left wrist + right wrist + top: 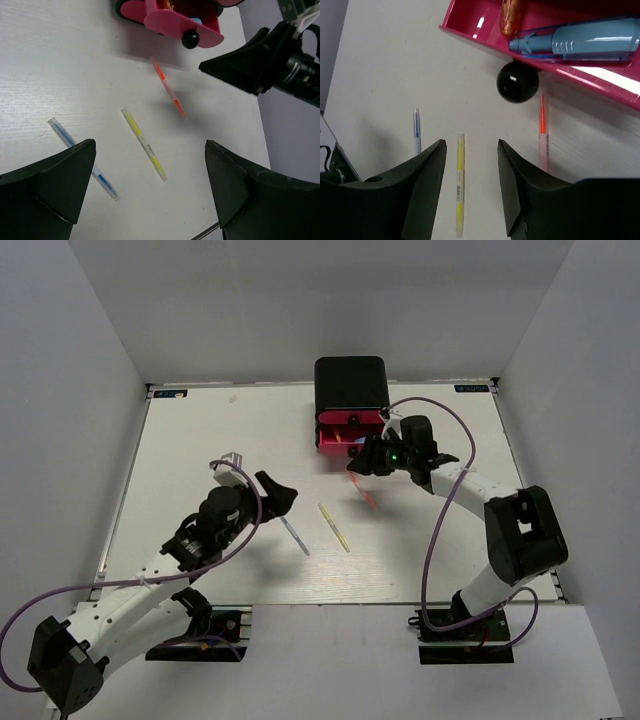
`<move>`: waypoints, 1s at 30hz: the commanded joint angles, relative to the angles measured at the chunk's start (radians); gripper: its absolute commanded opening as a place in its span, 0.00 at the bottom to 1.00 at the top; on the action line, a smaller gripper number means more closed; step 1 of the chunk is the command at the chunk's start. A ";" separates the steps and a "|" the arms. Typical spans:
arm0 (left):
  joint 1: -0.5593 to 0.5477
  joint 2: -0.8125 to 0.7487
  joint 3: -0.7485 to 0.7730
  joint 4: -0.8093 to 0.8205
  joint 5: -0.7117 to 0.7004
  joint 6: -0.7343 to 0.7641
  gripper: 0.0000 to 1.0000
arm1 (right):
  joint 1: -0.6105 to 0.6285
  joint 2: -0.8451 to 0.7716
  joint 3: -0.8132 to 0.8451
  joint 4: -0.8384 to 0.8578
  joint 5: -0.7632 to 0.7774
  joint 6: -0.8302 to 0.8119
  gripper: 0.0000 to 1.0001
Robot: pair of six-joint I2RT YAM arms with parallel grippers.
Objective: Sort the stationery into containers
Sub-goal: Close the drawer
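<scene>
Spread wide and empty, my left gripper hangs over the thin blue-grey pen and thin yellow pen. My right gripper, half open and closing, faces the far pink drawer. Next, I reckon, my right gripper pushes the drawer inward.

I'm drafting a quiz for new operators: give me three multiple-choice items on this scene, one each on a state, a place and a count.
1. The pink plastic drawer with the round black knob is: A shut; B pulled open; C upside down.
2. The thin yellow pen lies: A on the white table between two other pens; B in the drawer; C on the knob.
3. Thin pens on the table: A one; B five; C three.
Key: B, a chunky blue marker shows inside; A, the blue-grey pen and orange pen flank it; C, only those three lie there.
</scene>
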 commanded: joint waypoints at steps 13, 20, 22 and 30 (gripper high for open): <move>-0.007 -0.105 -0.039 -0.086 -0.064 -0.061 1.00 | 0.023 0.117 0.135 -0.019 0.202 0.213 0.44; -0.007 -0.105 -0.038 -0.086 -0.064 -0.061 1.00 | 0.020 0.146 0.149 0.019 0.206 0.216 0.42; -0.007 -0.105 -0.038 -0.086 -0.064 -0.052 1.00 | 0.019 0.157 0.160 0.028 0.203 0.216 0.41; -0.007 -0.105 -0.029 -0.095 -0.064 -0.052 1.00 | 0.016 0.182 0.180 0.079 0.214 0.210 0.30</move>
